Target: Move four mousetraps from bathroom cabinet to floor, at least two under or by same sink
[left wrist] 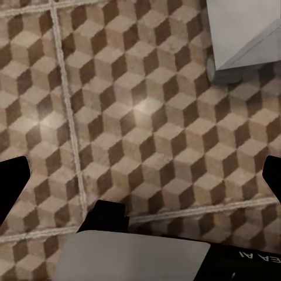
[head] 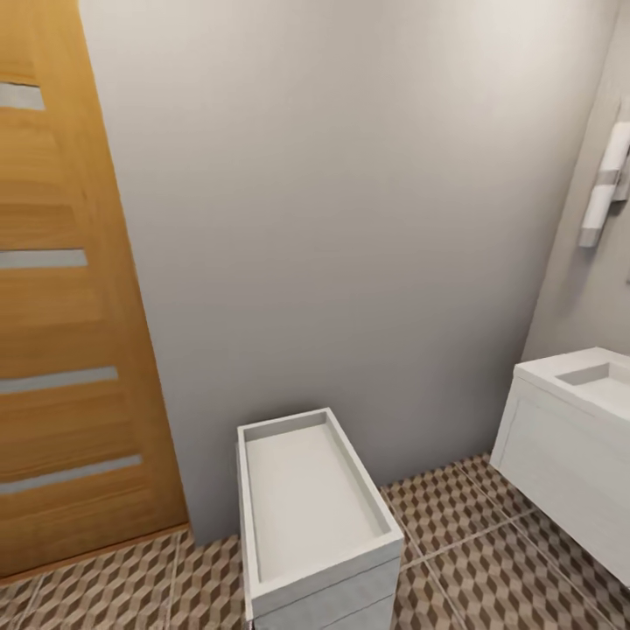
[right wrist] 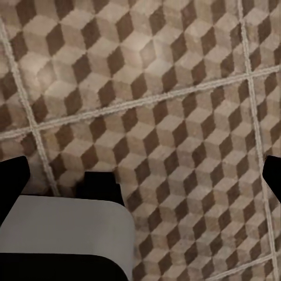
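Where wrists see floor (left wrist: 146,117), sink (head: 604,381) overhead.

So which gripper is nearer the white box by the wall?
Left, probably. The left gripper hangs over the floor, with a corner of what looks like the white box just beyond its open jaws. The right gripper, jaws also open, faces patterned floor.

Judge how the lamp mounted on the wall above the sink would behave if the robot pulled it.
The lamp would probably be rigid: it is a straight white tube with metal bands. It looks light, being a slim lamp. It would probably stay put when tugged, as it looks fixed to the wall. It sits above the sink.
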